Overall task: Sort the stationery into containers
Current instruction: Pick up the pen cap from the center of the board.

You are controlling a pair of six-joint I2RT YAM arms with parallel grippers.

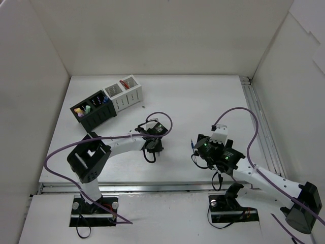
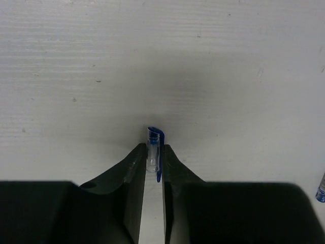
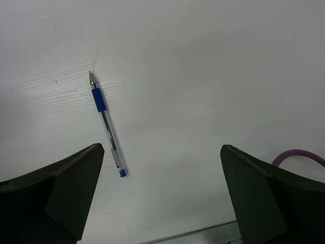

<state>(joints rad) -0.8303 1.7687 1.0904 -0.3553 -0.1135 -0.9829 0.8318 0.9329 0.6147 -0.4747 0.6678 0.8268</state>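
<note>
1. At the bottom centre of the left wrist view, the left end effector [image 2: 154, 152] pinches a clear-blue pen [image 2: 153, 145] cap.
2. Right end effector [image 3: 161, 150] is spread wide above the surface [image 3: 203, 61]; a blue pen [image 3: 107, 125] lies left of centre.
3. Black organiser [image 1: 95, 113] and white organiser [image 1: 123, 93] stand side by side at upper left in the top view.

White tabletop [image 1: 193, 101], white enclosure walls [image 1: 152, 35], metal rail [image 1: 254, 101] along right edge
</note>
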